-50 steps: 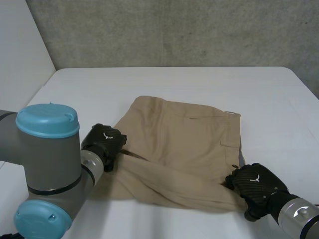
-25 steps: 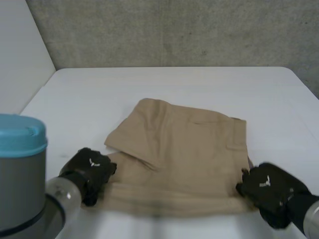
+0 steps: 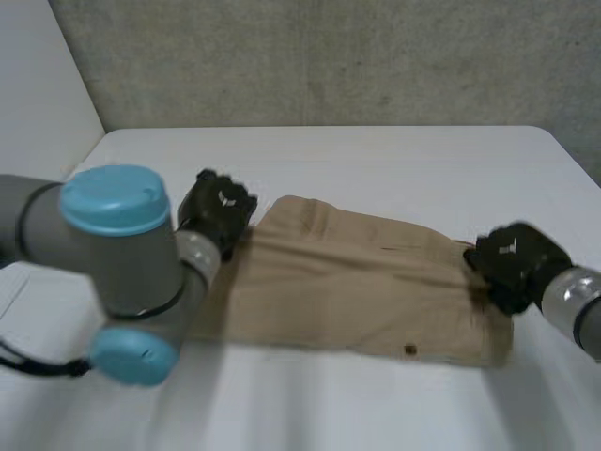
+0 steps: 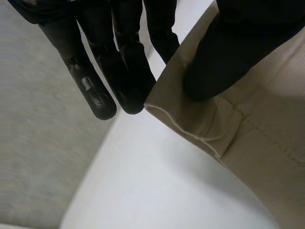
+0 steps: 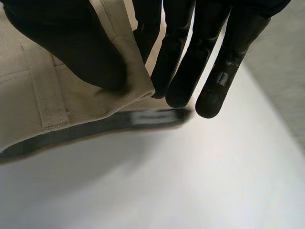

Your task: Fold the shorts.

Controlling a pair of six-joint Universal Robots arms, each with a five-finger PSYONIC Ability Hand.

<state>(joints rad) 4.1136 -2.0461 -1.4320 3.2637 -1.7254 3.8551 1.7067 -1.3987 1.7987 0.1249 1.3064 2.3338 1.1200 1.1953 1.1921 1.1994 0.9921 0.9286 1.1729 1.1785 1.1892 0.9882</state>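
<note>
The tan shorts (image 3: 347, 291) lie doubled over on the white table (image 3: 376, 160), stretched between my two hands. My left hand (image 3: 218, 209) pinches the shorts' left corner; the left wrist view shows its thumb (image 4: 228, 52) pressing the waistband hem (image 4: 200, 124) against the fingers (image 4: 119, 71). At the right end, my right hand (image 3: 515, 263) pinches the other corner. There the thumb (image 5: 71, 43) clamps the hem (image 5: 95, 95) against straight fingers (image 5: 186, 62), with the cloth lifted just off the table.
A grey concrete wall (image 3: 329, 56) runs behind the table's far edge. My left arm's elbow with its blue caps (image 3: 117, 272) stands over the near left of the table. Bare table surface lies beyond and in front of the shorts.
Both hands have carried the near edge of the shorts up and away toward the far side. The shorts now look narrower and stretched. The left arm swung inward.
</note>
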